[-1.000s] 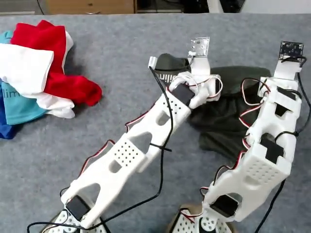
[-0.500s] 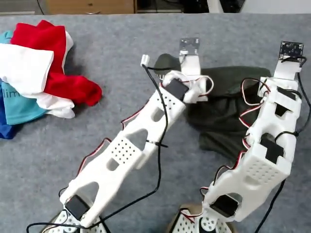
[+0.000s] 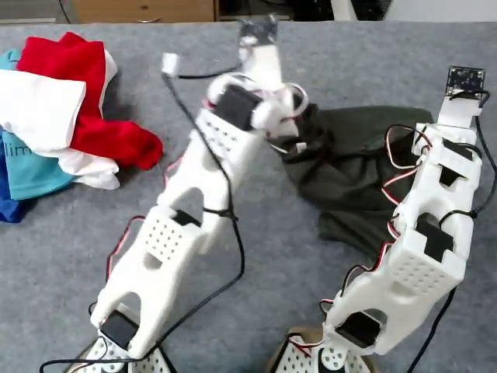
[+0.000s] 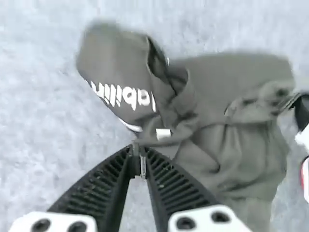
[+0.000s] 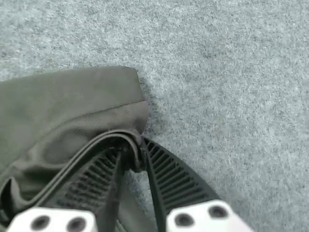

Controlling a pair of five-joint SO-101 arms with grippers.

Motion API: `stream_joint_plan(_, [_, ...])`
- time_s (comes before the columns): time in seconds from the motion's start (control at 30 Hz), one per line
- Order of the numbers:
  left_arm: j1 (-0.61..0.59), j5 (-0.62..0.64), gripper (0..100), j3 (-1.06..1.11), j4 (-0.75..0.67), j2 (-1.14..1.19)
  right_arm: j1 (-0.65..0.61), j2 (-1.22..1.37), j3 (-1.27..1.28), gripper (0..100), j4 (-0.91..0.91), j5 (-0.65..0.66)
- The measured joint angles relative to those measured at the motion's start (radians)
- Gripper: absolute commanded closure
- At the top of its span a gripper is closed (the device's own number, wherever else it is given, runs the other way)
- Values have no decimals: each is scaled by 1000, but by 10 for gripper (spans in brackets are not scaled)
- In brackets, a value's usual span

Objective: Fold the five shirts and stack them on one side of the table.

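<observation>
A dark olive shirt (image 3: 353, 167) lies crumpled on the grey table, right of centre. My left gripper (image 4: 140, 158) is shut on nothing above this shirt (image 4: 222, 92), and the part with white lettering (image 4: 120, 96) lies below it, on the table. In the high view the left gripper (image 3: 293, 140) is at the shirt's left side. My right gripper (image 5: 138, 155) is shut on a hem corner of the olive shirt (image 5: 63, 106), low against the table near its far right end. A pile of other shirts sits at the far left: red (image 3: 78, 78), white (image 3: 39, 109), teal (image 3: 31, 167).
A blue shirt (image 3: 6, 203) peeks from under the pile at the left edge. Bare grey table (image 3: 264, 264) lies between the pile and the olive shirt and along the front. Both arm bases stand at the front edge.
My left arm has swung left and toward the far edge, leaving the lettered part of the olive shirt on the table. The right arm has kept still.
</observation>
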Motion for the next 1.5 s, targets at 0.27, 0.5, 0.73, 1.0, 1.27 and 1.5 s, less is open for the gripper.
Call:
stream_joint_plan(0.27, [57, -2, 895, -6, -187, 146, 0, 0, 0, 997, 0, 0])
stream_joint_plan(0.5, [91, 175, 819, -3, -436, 373, 0, 0, 0, 997, 0, 0])
stream_joint_plan(0.73, [129, 212, 819, -5, -508, 442, 0, 0, 0, 997, 0, 0])
stream_joint_plan(1.0, [173, 203, 933, -5, -568, 511, 0, 0, 0, 997, 0, 0])
stream_joint_plan(1.27, [192, 74, 982, -5, -473, 502, 0, 0, 0, 997, 0, 0])
stream_joint_plan(1.5, [175, -23, 982, -5, -152, 299, 0, 0, 0, 997, 0, 0])
